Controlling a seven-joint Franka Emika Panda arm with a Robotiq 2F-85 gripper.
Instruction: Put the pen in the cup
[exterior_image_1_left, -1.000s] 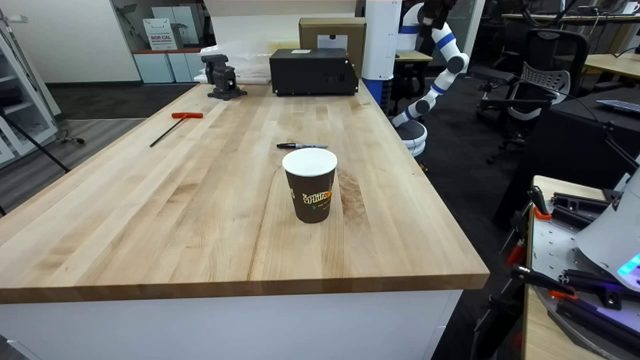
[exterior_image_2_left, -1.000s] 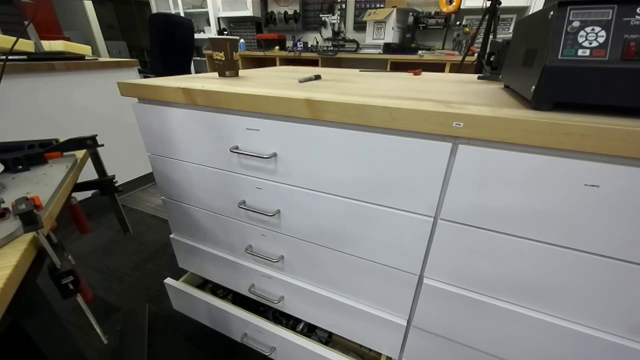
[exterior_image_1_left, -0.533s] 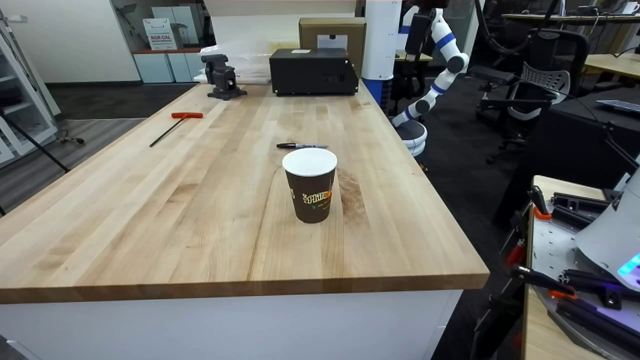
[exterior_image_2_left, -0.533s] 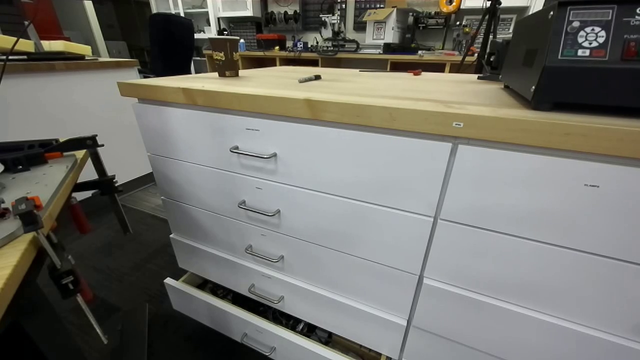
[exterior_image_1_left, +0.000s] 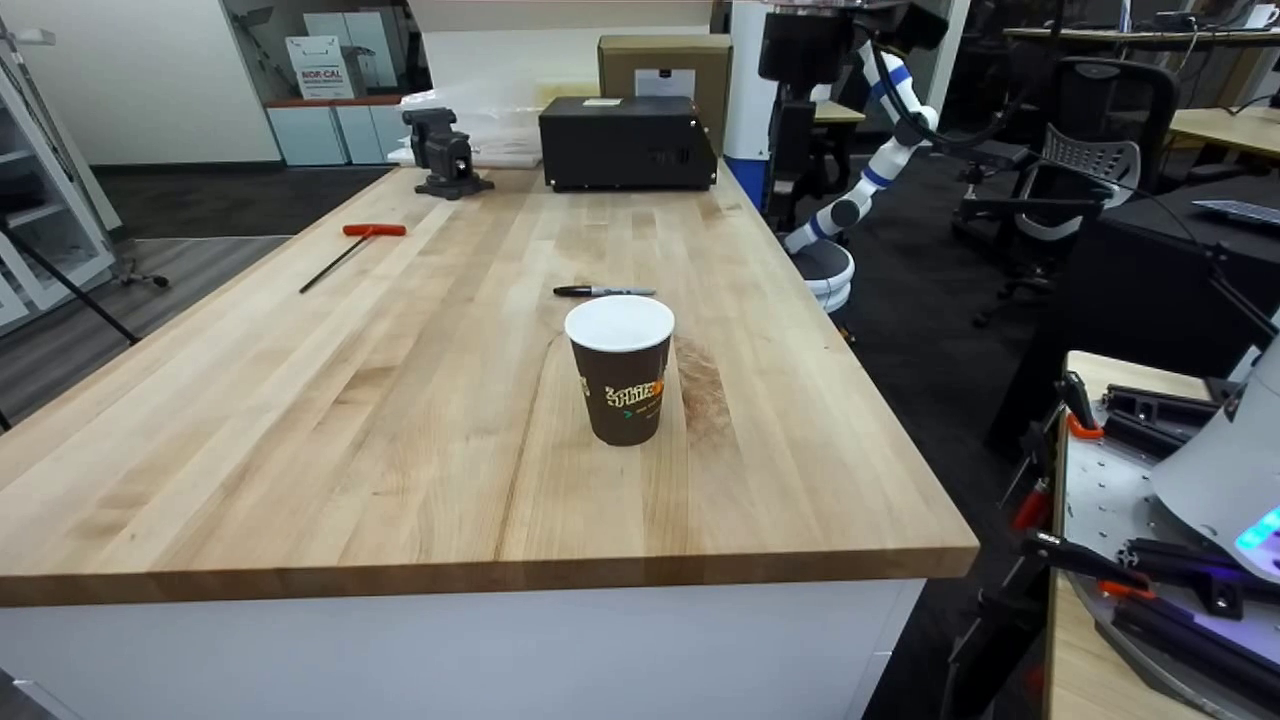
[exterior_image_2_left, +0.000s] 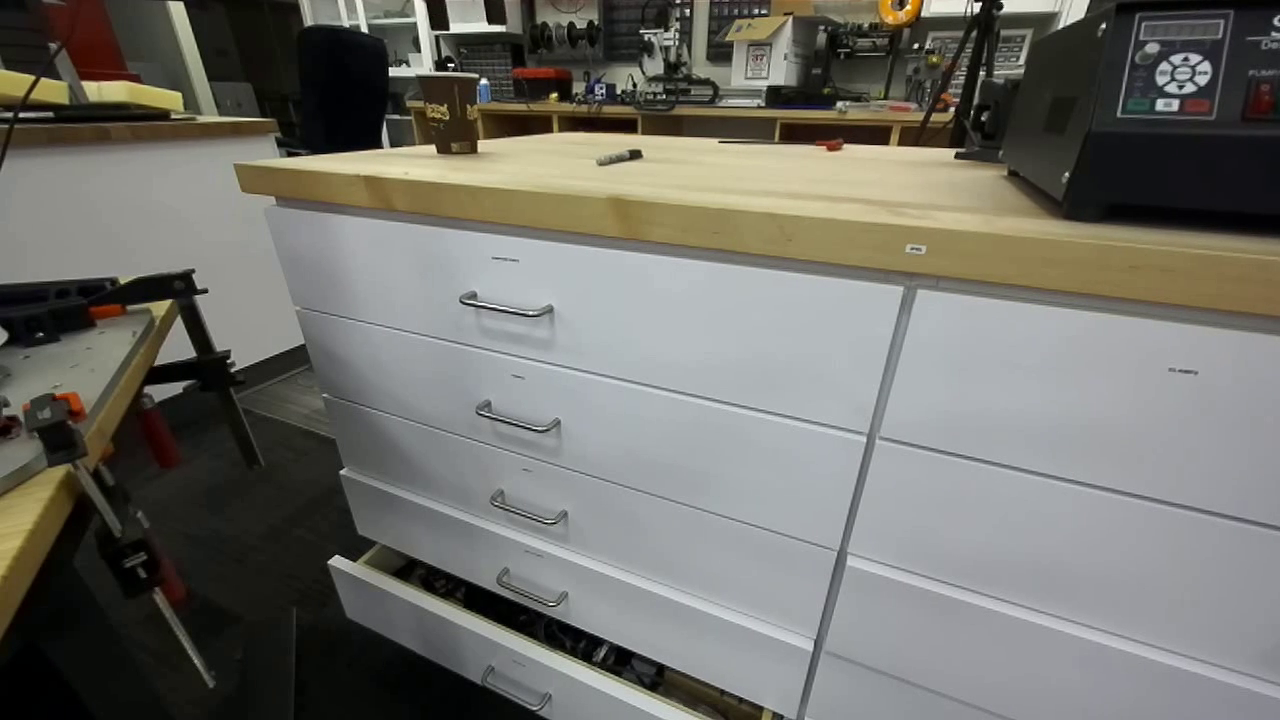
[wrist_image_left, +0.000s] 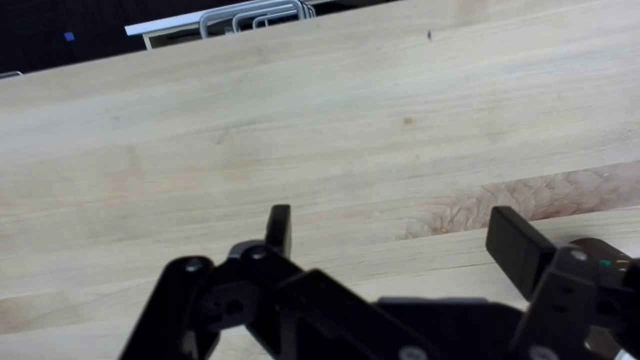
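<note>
The gripper (wrist_image_left: 392, 227) stands wide, its two fingers (wrist_image_left: 279, 227) well apart in the wrist view with pale wood of the table (wrist_image_left: 300, 125) showing between them, and it has hold of nothing; in an exterior view it hangs pointing down, apart from both the pen (exterior_image_1_left: 604, 291) and the cup (exterior_image_1_left: 625, 400); the pen, black at the cap and grey along the barrel, lies flat on the table in both exterior views, outside the cup; the cup stands upright, dark brown with a white rim and yellowish lettering, and an exterior view shows bare wood between it and the pen; in the wrist view a part of the cup's side appears at the lower right, largely hidden behind one finger; elsewhere on the table are a red-handled tool (exterior_image_1_left: 374, 230) with a thin dark shaft, a black vise (exterior_image_1_left: 445, 155) and, near the vise, a black box (exterior_image_1_left: 625, 148); below the tabletop, in an exterior view, a white drawer (exterior_image_2_left: 480, 640) is partly pulled out, dark items inside it.
</note>
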